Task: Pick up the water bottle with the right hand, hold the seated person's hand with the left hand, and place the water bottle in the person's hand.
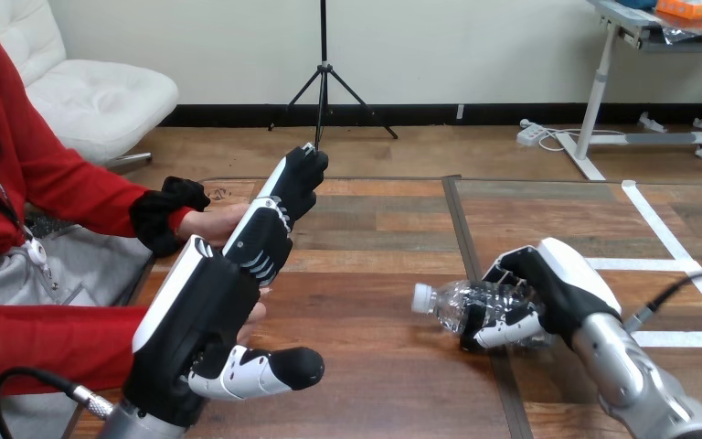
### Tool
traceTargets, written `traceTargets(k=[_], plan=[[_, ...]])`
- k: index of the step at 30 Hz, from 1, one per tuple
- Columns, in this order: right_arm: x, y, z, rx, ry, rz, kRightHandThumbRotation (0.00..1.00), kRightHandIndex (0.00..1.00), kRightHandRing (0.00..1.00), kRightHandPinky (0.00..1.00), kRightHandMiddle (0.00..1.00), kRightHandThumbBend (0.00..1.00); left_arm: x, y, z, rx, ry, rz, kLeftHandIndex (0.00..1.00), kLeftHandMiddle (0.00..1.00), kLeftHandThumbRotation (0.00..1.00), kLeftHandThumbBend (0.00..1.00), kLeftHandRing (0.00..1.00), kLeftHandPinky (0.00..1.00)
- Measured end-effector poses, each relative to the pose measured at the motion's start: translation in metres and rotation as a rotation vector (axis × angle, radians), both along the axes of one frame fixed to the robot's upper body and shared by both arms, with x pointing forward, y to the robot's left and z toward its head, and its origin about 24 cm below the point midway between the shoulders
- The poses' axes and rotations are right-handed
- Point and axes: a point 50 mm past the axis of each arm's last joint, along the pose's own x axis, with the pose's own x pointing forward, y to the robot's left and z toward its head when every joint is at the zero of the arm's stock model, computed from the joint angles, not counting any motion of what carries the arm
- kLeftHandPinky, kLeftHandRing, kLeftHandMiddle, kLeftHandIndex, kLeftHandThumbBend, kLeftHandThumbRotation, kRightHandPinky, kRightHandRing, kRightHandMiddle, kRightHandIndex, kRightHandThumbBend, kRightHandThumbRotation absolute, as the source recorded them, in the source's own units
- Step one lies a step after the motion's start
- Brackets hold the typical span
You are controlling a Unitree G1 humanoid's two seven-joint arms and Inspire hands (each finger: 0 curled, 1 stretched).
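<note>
Clear plastic water bottle on its side on wooden table, inside right hand, fingers and thumb curled round body; white cap sticks out past fingers toward left hand. Bare wood between cap and left thumb, open room there. Left hand flat, fingers straight, thumb out sideways, over person's hand near table's side edge; contact cannot tell

Setting: robotics lab or test room. Evidence: brown wooden plank table marked out with white tape lines; silver robot forearm ending in black, white-shelled right hand over it.
</note>
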Motion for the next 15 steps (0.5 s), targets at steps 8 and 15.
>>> traceTargets(k=[8, 15], plan=[[-0.011, -0.006, -0.005, 0.128, -0.028, -0.05, 0.0, 0.41, 0.36, 0.33, 0.4, 0.88, 0.0, 0.004, 0.0, 0.016, 0.002, 0.013, 1.0, 1.0, 0.66, 1.0, 1.0, 1.0], [-0.021, -0.008, -0.01, 0.236, -0.056, -0.09, 0.01, 0.42, 0.34, 0.29, 0.4, 0.88, 0.001, 0.009, 0.0, 0.028, 0.013, 0.033, 1.0, 1.0, 0.65, 1.0, 1.0, 1.0]])
